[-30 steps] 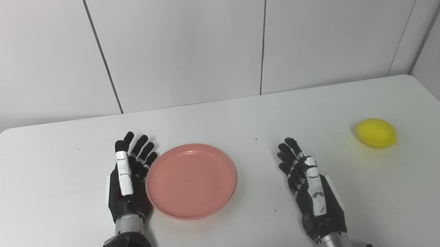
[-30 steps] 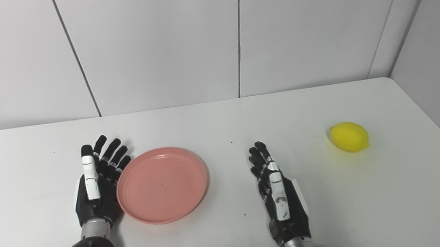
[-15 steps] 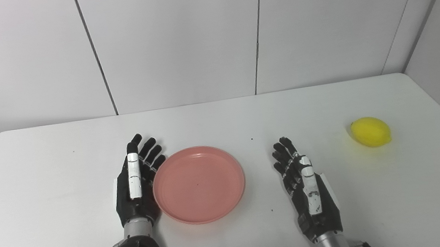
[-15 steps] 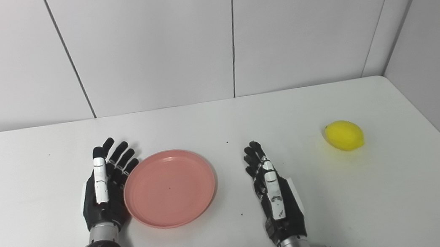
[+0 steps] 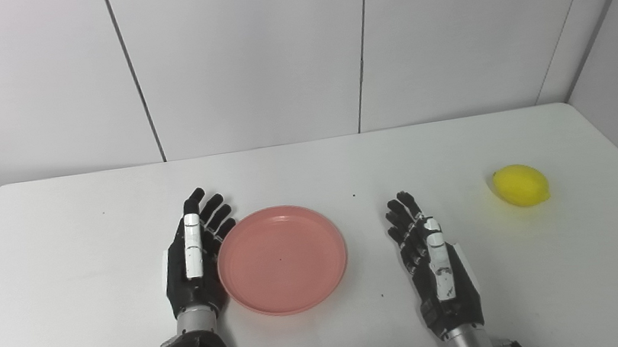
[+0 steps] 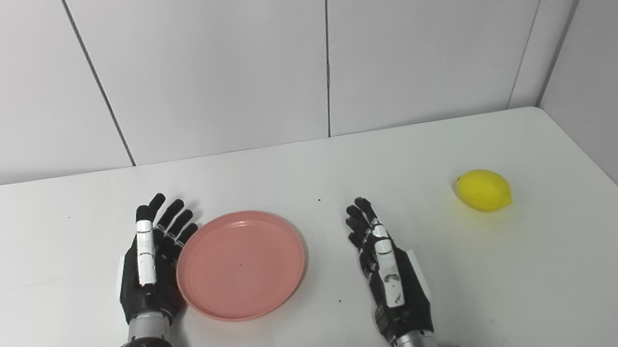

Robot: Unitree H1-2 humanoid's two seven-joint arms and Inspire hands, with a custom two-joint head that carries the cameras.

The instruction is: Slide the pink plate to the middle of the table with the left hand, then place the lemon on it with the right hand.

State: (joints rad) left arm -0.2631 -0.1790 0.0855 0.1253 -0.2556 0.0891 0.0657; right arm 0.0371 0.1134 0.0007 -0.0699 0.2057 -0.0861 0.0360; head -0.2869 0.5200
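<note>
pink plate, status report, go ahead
Left hand open, edge against pink plate rim. Right hand open, idle. Lemon far right, untouched. Right hand between plate and lemon.

No legible text, label, brand, number or sign appears in either view.
</note>
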